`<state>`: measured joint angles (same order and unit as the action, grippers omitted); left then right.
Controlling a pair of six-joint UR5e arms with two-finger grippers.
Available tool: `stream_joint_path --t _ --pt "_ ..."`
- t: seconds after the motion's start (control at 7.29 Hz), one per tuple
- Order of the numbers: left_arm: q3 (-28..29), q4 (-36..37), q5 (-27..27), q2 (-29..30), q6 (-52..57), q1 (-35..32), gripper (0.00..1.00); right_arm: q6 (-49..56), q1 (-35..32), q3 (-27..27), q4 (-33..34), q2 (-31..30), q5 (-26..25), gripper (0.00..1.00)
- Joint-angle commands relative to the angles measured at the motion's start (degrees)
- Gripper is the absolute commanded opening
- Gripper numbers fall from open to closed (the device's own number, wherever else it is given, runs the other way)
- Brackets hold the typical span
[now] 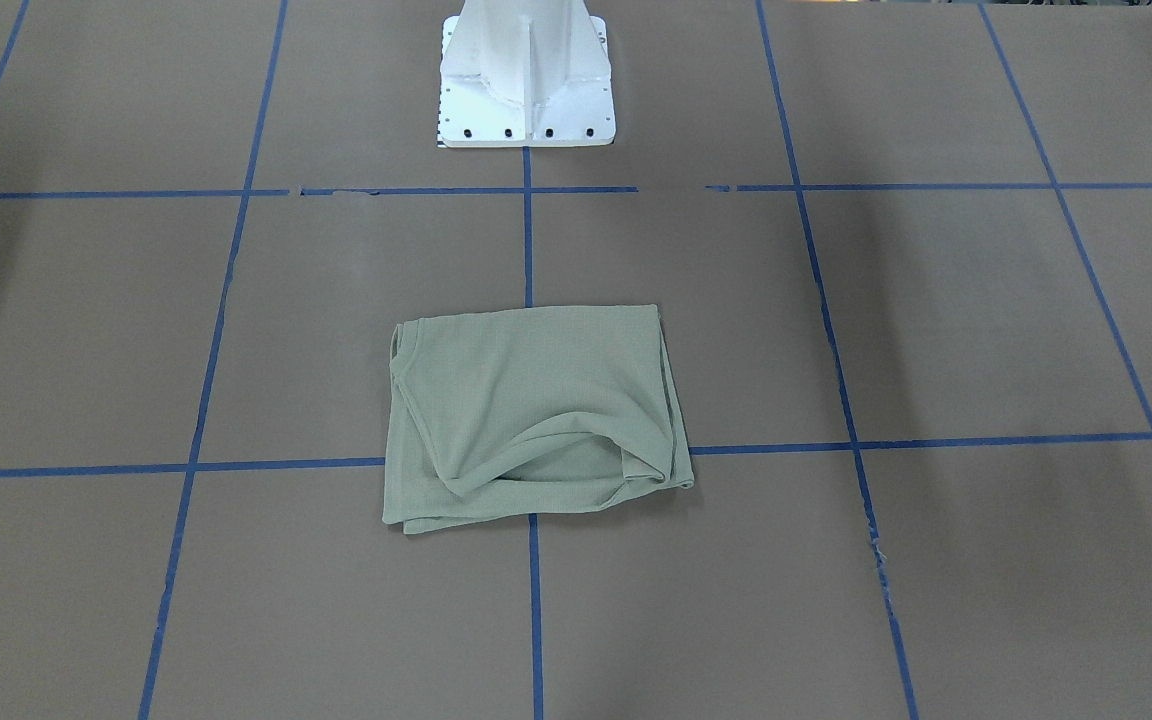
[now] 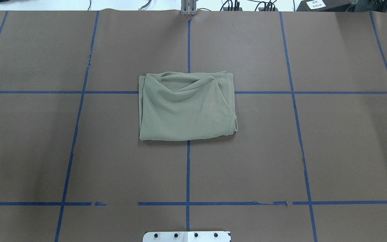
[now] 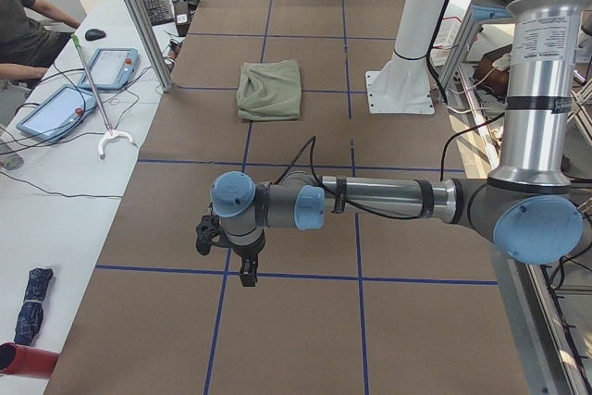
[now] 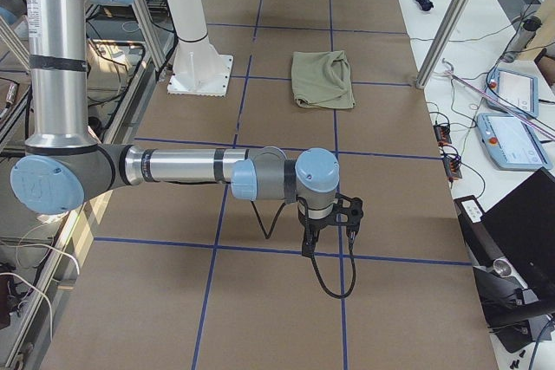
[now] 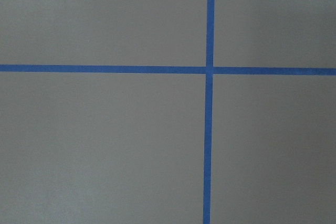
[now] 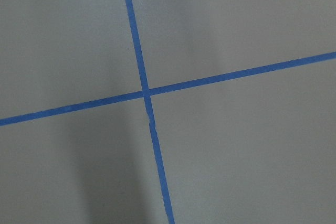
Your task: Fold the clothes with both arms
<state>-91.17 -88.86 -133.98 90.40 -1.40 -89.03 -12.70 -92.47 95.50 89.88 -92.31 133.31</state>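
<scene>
One wide table (image 2: pixel 348 151) under brown paper, ruled into squares by blue tape lines (image 2: pixel 188 174). Next in bulk, grey metal left arm with light blue joint caps (image 3: pixel 388 199), stretched low over one end of the table. Matching grey right arm (image 4: pixel 173 166) likewise over the opposite end. Seen in the side views only, not from overhead or from the front.

White metal pedestal base (image 1: pixel 526 90) bolted midway along the robot's edge.

Pale sage-green knit shirt (image 2: pixel 183 107) folded into a rough rectangle at the table's middle, across a tape crossing. Well apart from both arms, lying uncovered. Round ribbed collar (image 2: pixel 233 123) showing at one corner.

Off the table, shown only sideways: white bench (image 3: pixel 65 182) with a blue-rimmed tablet (image 3: pixel 57 110), a second tablet (image 3: pixel 113 67), a black keyboard (image 3: pixel 159 2), a seated person's forearm (image 3: pixel 23 71) and a small dark blue bundle (image 3: pixel 32 307).

Black left gripper (image 3: pixel 248 275) and black right gripper (image 4: pixel 307 247) pointing down above bare paper. Cannot tell whether either claw is spread or closed. Wrist views filled with paper and tape alone.

White label (image 2: pixel 315 4) beyond the far edge, writing too small to read.
</scene>
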Motion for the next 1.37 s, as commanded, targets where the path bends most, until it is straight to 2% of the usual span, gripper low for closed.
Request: stream_joint_path --t 0.0,0.14,0.41,1.24 --pt "-0.06 0.0 0.03 0.04 0.08 0.0 1.0 0.04 0.01 -0.14 0.21 -0.07 -0.15 1.0" --pt "-0.15 0.09 0.03 -0.05 1.82 0.0 1.0 0.48 0.53 -0.14 0.21 -0.33 -0.15 1.0" --pt "-0.15 0.18 0.03 -0.05 3.59 0.0 1.0 9.57 1.15 -0.14 0.21 -1.73 -0.07 1.0" --pt "0.2 0.18 0.03 -0.05 3.77 0.0 1.0 10.15 1.94 -0.32 0.3 -2.61 0.2 1.0"
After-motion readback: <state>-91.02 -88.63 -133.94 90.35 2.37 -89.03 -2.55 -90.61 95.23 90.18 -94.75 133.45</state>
